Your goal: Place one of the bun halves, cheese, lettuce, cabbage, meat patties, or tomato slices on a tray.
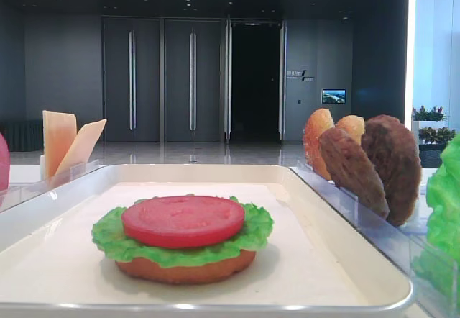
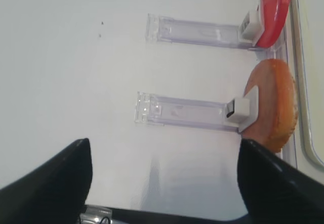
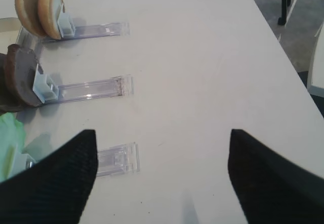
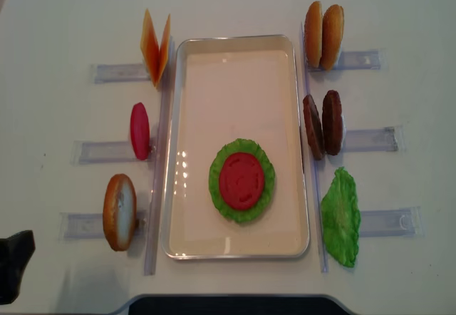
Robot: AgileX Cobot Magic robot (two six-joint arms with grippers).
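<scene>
Tomato slice tops lettuce and a bun half toward the tray's near edge, a burger mid-build. Spare patties, buns and cheese stand upright in clear holders along both long rims, easy to pinch. Left gripper and right gripper hover agape, empty.

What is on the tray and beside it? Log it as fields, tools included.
tray: holds one stack
stack: bun half under lettuce, tomato slice on top
left holders: cheese, spare tomato slice, spare bun half
right holders: bun halves, meat patties, lettuce leaf
left tool: open, empty
right tool: open, empty
</scene>
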